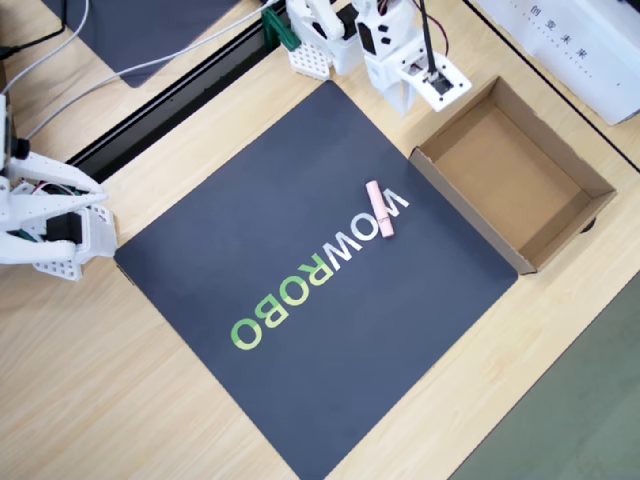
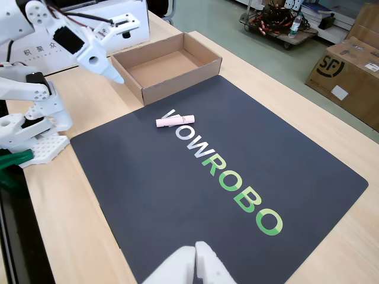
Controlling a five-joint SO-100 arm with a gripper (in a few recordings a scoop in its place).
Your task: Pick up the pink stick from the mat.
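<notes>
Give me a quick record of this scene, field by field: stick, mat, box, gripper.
stick: pink stick lying flat across the first W of the lettering
mat: dark mat on the wooden table
box: open cardboard box touching the mat's edge, nothing visible inside
gripper: gripper raised near the box, apart from the stick, holding nothing

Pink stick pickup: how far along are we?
Nothing looks done yet: the pink stick lies flat on the mat, across the first W of the lettering, untouched. In hand: the gripper is raised near the cardboard box, away from the stick, holding nothing; it is fully shut. Left: move over the stick, descend, grasp, lift.
</notes>
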